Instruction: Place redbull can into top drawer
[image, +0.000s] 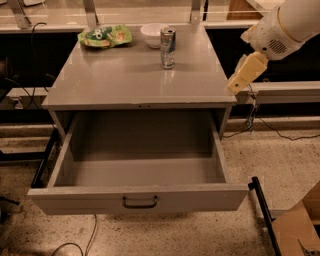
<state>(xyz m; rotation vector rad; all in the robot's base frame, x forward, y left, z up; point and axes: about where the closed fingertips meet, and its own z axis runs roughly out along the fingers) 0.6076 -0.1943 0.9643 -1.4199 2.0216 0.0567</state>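
Silver and blue, the redbull can (167, 48) stands straight up on the grey cabinet top (125, 82); its long side runs up and down and its shiny lid points at the ceiling. It sits about midway from front to back of the top, at about 3 o'clock from the middle. The white bowl (152, 34) is just beside it at 11 o'clock, and I cannot tell if they touch; the green snack bag (105, 36) lies farther off at 10 o'clock.

The top drawer (137, 199) is pulled out toward the camera. Its flat front is at 6 o'clock from the can, with the dark handle (140, 201) in the middle; its grey floor and side walls show.

The gripper (239, 82) hangs in the air at 4 o'clock from the can, just off the right edge of the top and well apart from the can; it is a pale cream shape tilting down to the left, and I cannot tell if it is open or closed. The white arm (287, 25) behind it is cut off at the upper right corner; a cardboard box (300, 230) at the lower right is cut off too. The words on the can are too small to read.
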